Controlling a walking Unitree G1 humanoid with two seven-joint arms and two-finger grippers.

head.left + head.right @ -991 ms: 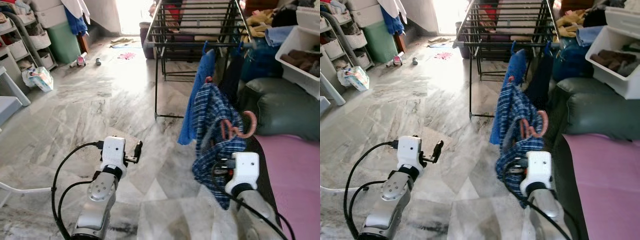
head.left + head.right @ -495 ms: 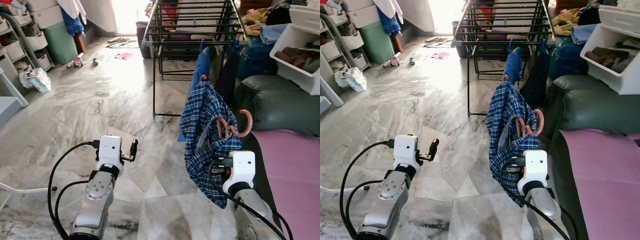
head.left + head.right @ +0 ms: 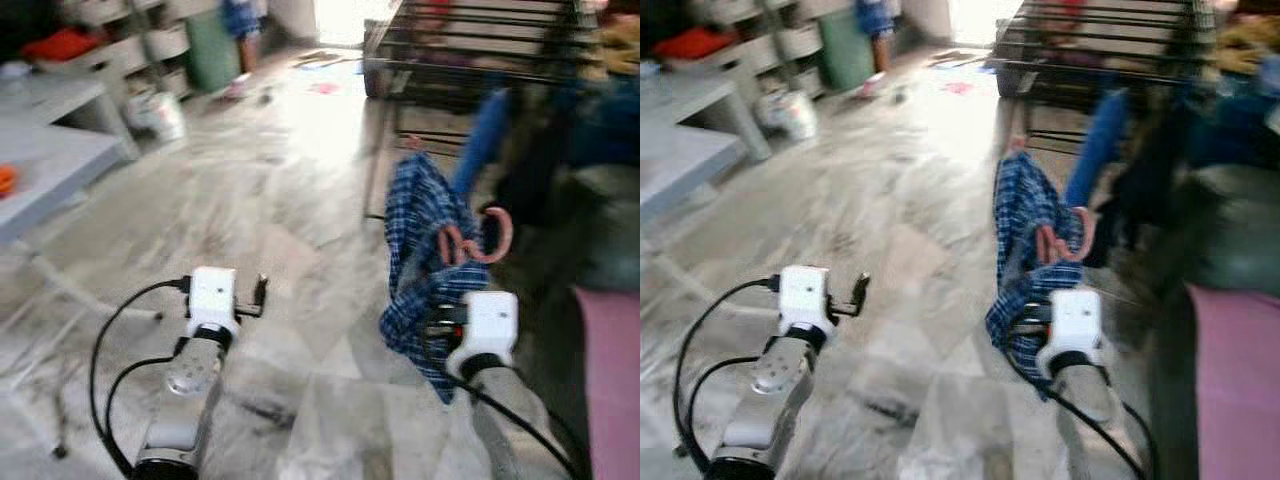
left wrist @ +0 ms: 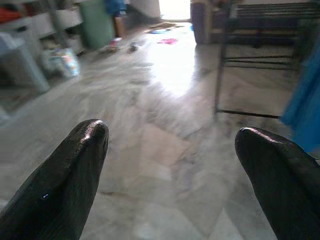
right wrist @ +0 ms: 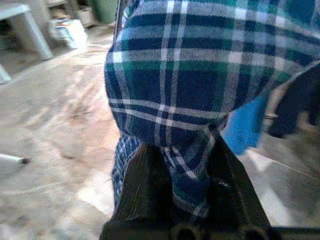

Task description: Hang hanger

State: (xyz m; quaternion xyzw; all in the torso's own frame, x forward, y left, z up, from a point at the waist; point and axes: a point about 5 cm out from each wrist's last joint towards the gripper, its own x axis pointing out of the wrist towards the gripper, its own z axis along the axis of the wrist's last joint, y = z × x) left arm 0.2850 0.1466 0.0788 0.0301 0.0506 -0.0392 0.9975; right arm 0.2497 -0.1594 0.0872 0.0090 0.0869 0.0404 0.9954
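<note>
A blue plaid shirt hangs on a pink hanger whose hook curls up beside it. My right gripper is shut on the shirt's lower cloth, with the fabric bunched between its black fingers; its white wrist block sits just right of the shirt's lower part. The black drying rack stands beyond, with a blue garment hanging from its near rail. My left gripper is held out over the marble floor, open with nothing in it, its fingers wide apart.
A grey table stands at the left, with shelves and bins behind it. A dark sofa with a purple cover lies at the right. Open marble floor stretches between the table and the rack. The eye views are blurred.
The whole picture has swung and blurred: the camera turned left, bringing the grey table into view. My right gripper still grips the shirt and my left is still open.
</note>
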